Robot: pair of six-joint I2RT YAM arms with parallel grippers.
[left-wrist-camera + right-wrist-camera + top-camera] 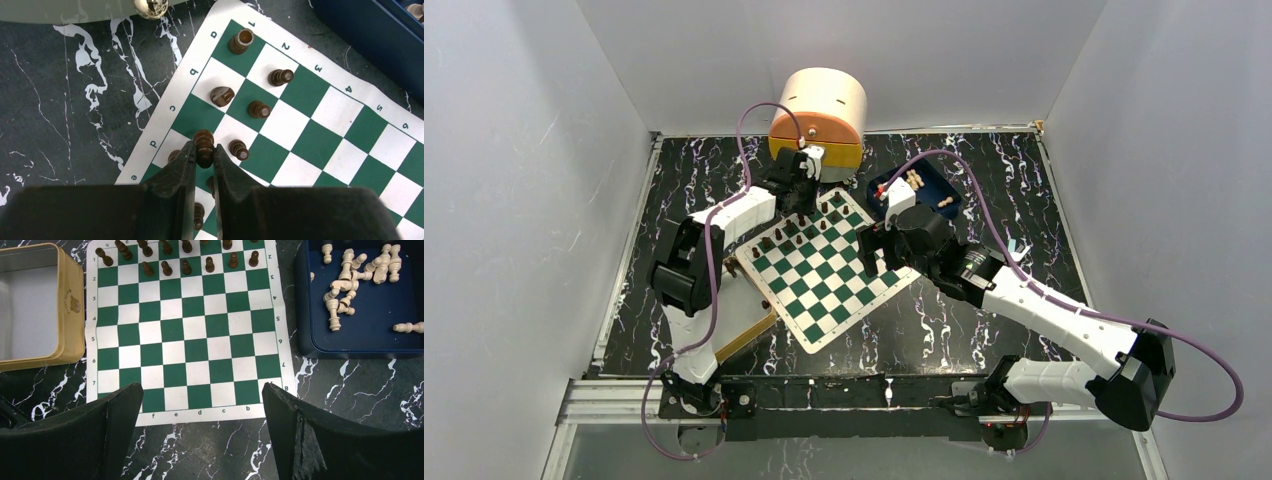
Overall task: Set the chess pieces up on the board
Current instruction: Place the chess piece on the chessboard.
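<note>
Black marbled bench (pixel 944 335), white walls around. Here the left end effector (pixel 204 149) is pinched tight on a dark chess piece (pixel 203 141) at the board (pixel 320 145)'s edge row, toward the bench's far edge. The right end effector (pixel 201 388) gapes wide and empty over the board; pale pieces (pixel 340 295) lie in the blue tray (pixel 370 335).

Black marble-patterned tabletop (pixel 984 330) with white veining, enclosed by plain white walls (pixel 524 150). At the far edge stands a round cream container with an orange lower band (pixel 824 100). A shallow tan-rimmed rectangular tin (pixel 72 300), its grey interior bare but for a couple of dark chess pieces, lies at the left. A dark blue rectangular plastic tray (pixel 372 337) lies at the right. A silver aluminium rail (pixel 604 400) runs along the near edge.
</note>
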